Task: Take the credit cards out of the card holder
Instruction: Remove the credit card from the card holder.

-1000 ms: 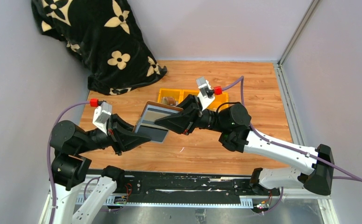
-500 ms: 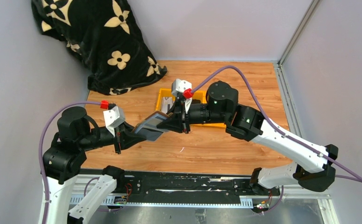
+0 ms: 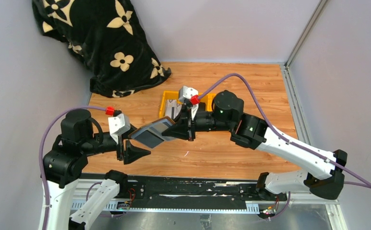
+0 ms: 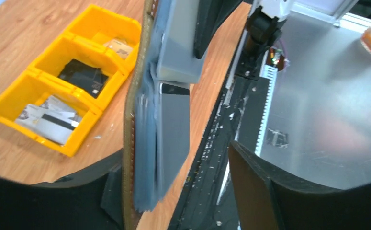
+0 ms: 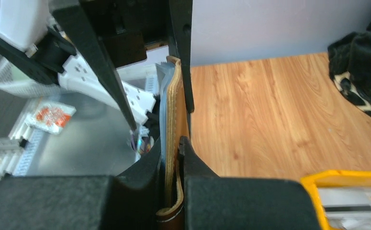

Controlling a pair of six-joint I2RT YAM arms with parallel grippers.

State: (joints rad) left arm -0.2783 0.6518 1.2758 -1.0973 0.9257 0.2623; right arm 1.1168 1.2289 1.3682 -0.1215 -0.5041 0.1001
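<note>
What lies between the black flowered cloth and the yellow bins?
Only bare wooden table, seen in the top view, separates the cloth from the yellow bins.

The wooden table (image 3: 221, 153) bears yellow bins (image 3: 165, 103) and a black floral blanket (image 3: 111, 57).

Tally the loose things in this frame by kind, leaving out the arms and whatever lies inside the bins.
Card holder: 1
Yellow bins: 3
Black floral cloth: 1
Total: 5
</note>
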